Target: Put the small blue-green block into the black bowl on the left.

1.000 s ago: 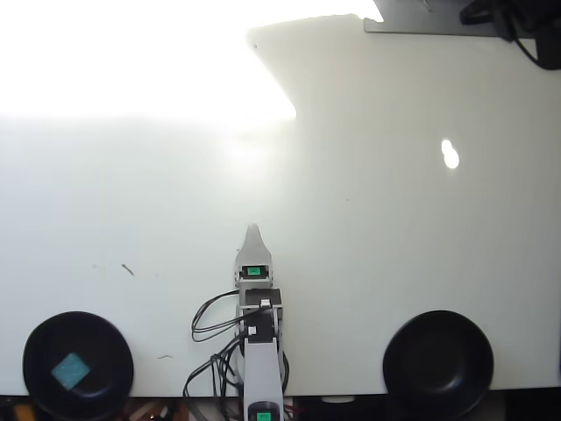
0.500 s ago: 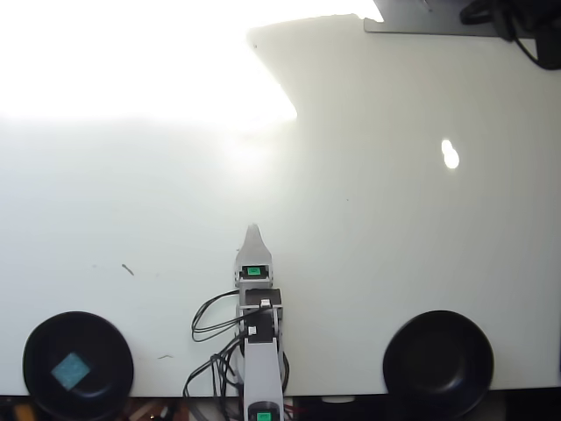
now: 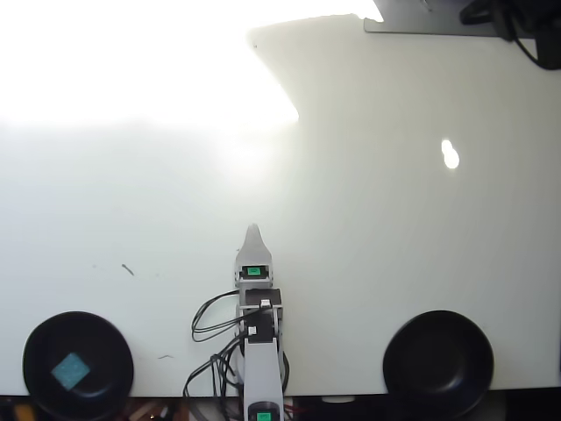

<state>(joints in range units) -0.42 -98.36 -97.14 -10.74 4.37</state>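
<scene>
We note, in the overhead view, the grey hobby arm (image 3: pixel 261 351) entering from the bottom edge at centre, its pale claw (image 3: pixel 253 230) pointing up the frame over the white tabletop (image 3: pixel 377 228). Only a single pointed tip shows, the jaws lying one behind the other, so we cannot tell whether the claw is wide or narrow; nothing is seen held in it.

The tiny matte teal block (image 3: pixel 69 372) lies inside the round, glossy black bowl (image 3: pixel 78 330) that sits well below and to the left of the claw, at the bottom-left corner of the table. The block rests flat on the bowl's floor, slightly left of its middle, turned at an angle.

A second glossy black bowl (image 3: pixel 438 360) sits well below and to the right of the claw. Black cables (image 3: pixel 210 320) loop just left of the arm, below the claw. Strong glare washes out the table above and to the left of the claw.
</scene>
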